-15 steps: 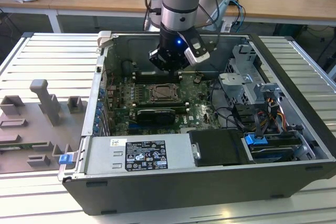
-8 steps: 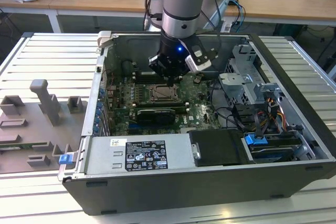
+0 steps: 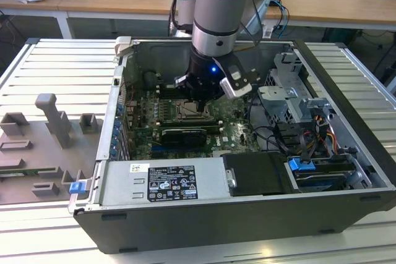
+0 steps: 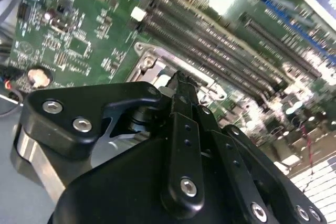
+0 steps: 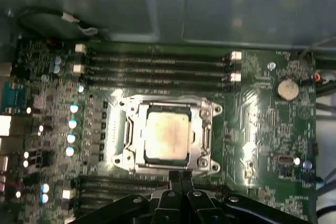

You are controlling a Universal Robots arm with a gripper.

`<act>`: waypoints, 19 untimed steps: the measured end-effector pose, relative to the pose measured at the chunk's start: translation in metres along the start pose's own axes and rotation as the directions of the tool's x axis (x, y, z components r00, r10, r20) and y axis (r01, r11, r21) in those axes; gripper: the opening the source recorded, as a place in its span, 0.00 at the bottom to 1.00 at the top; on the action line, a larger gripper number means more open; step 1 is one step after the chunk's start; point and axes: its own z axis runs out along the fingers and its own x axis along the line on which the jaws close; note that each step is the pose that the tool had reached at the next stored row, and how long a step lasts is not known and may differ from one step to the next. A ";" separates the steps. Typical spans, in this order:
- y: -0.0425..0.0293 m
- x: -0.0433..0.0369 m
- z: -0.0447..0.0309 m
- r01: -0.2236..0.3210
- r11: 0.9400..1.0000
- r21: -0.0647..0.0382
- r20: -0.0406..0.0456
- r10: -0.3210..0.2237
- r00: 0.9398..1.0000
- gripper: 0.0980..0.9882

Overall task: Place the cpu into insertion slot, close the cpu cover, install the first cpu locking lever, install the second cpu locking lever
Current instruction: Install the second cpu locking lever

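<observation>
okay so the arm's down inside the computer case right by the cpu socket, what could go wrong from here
1. The gripper sits at the edge of the cpu cover, with the cpu showing through its window; a slip could scrape the chip or frame.
2. The memory slots lie close by, so a sideways drift might knock them.

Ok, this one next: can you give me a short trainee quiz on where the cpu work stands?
1. True or false: the fingers are holding the cpu.
2. The cpu cover is: A) raised upright, B) down flat around the chip, C) lying off the board.
3. Fill in: in the exterior view, the arm reaches down over the green ____ inside the open computer case.
Key: 1 false; 2 B; 3 motherboard.
</observation>
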 end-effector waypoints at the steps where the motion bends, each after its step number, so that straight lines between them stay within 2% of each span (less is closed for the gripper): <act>1: -0.0012 0.0017 0.0001 0.000 1.000 -0.003 0.001 0.000 1.000 0.01; 4: -0.0025 0.0095 0.0006 0.002 1.000 -0.011 0.004 -0.002 1.000 0.01; 9: -0.0022 0.0300 0.0081 0.003 1.000 -0.011 0.011 -0.002 1.000 0.01; 13: -0.0029 0.0308 0.0162 0.003 1.000 -0.012 0.010 -0.003 1.000 0.01; 15: -0.0037 0.0312 0.0179 0.003 1.000 -0.022 0.011 -0.003 1.000 0.01; 16: -0.0054 0.0314 0.0180 0.004 0.999 -0.033 0.012 -0.003 1.000 0.01; 17: -0.0070 0.0315 0.0178 0.004 0.999 -0.040 0.012 -0.004 1.000 0.01; 19: -0.0098 0.0322 0.0176 0.004 0.999 -0.047 0.013 -0.004 1.000 0.01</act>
